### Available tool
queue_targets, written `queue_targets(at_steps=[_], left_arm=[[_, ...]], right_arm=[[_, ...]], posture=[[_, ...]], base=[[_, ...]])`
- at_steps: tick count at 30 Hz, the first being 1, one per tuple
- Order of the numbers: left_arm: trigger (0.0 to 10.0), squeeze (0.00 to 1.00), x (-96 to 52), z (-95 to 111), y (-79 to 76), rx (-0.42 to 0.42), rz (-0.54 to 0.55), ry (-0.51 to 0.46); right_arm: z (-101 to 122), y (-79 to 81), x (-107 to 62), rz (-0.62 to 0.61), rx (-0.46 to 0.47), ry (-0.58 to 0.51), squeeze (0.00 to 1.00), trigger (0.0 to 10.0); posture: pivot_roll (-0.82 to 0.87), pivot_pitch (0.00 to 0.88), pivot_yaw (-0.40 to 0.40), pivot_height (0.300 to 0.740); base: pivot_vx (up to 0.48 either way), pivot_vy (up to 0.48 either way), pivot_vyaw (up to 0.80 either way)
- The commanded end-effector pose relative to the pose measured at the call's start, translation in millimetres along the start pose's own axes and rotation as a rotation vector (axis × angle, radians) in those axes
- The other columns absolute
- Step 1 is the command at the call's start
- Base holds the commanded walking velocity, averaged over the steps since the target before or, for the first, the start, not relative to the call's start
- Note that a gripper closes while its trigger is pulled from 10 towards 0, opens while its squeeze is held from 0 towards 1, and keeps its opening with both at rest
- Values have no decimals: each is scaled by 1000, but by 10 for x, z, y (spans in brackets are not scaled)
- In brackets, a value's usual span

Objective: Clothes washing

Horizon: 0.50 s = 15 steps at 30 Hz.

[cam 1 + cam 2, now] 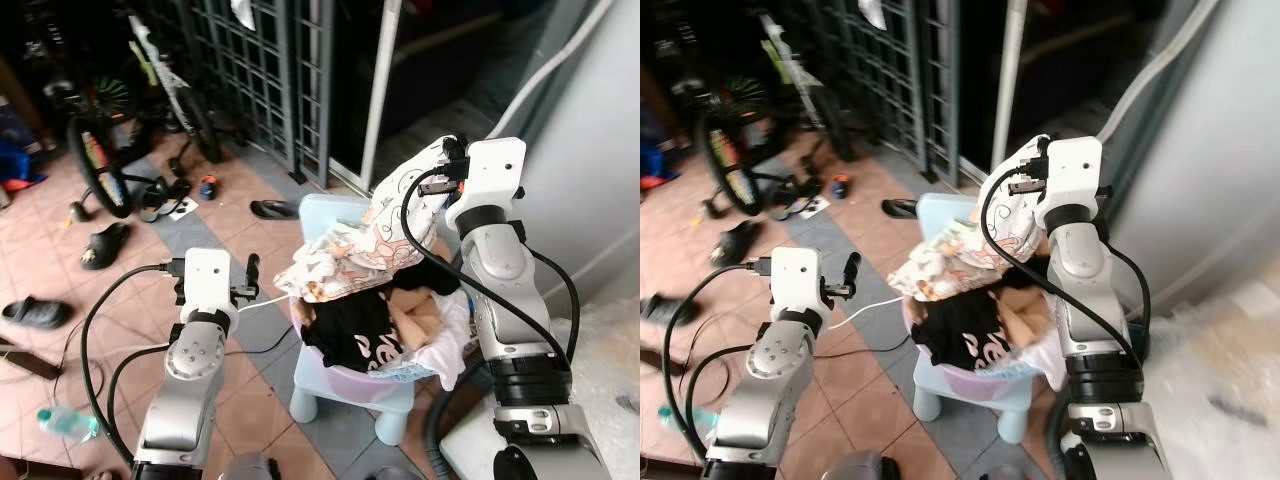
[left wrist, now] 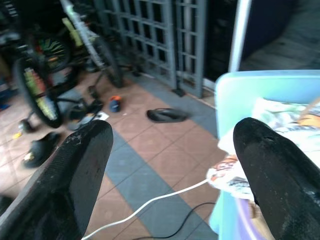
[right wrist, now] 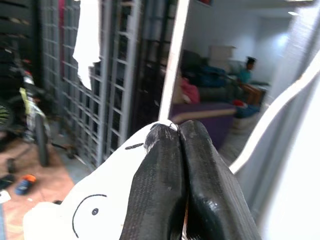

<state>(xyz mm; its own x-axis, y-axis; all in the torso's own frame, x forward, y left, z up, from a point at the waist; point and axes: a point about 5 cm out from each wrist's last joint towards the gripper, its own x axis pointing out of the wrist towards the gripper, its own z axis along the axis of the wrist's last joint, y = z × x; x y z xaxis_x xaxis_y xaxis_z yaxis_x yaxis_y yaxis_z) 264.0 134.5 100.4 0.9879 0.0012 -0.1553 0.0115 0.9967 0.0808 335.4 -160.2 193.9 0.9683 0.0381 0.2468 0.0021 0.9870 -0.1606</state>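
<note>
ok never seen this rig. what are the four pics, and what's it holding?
It's a humanoid robot doing laundry. The two wide pictures come from its head, looking down; the other two from a camera on each wrist. The right gripper is raised, its black fingers shut on a white printed cloth lifted from a pile of clothes in a basin on a pale blue chair. The left gripper hangs open beside the chair, holding nothing. Bicycles and sandals stand on the tiled floor.

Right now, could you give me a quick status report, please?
Right gripper shut on white cloth, lifted above laundry pile. Left gripper open beside blue chair. White cable across floor.
</note>
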Motion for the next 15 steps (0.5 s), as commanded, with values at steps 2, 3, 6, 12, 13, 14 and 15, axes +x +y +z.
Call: queue_targets(at_steps=[2, 3, 6, 12, 13, 14, 15], left_arm=[[10000, 0, 7, -1, -2, 12, -10, -4], [10000, 0, 7, -5, -2, 5, -3, -3], [10000, 0, 15, 5, -3, -4, 2, -8], [10000, 0, 6, 0, -9, -7, -2, -1], [10000, 0, 5, -1, -9, -7, -2, 0], [10000, 0, 4, -1, -10, -8, -2, 1], [10000, 0, 3, -2, -10, -9, -3, 2]], right_arm=[[77, -21, -3, -8, -3, -27, 0, 10000], [78, -21, -4, -8, -3, -27, 0, 10000], [77, -6, -12, -3, -3, -25, 0, 10000], [77, 27, -29, 18, 2, -31, 0, 10000], [81, 30, -28, 21, 4, -34, 0, 10000], [86, 35, -27, 24, 4, -36, 0, 10000], [88, 40, -27, 26, 4, -36, 0, 10000]], posture=[[-30, 0, 43, 740], [-30, 0, 43, 740], [-31, 0, 43, 740], [-32, 0, 44, 740], [-32, 0, 44, 740], [-32, 0, 44, 740], [-31, 0, 43, 740]], base=[[0, -262, -750], [0, 0, -750], [0, 0, -760], [-256, 0, -635], [-307, 0, 0], [-307, 0, 0], [-311, 0, 0]])
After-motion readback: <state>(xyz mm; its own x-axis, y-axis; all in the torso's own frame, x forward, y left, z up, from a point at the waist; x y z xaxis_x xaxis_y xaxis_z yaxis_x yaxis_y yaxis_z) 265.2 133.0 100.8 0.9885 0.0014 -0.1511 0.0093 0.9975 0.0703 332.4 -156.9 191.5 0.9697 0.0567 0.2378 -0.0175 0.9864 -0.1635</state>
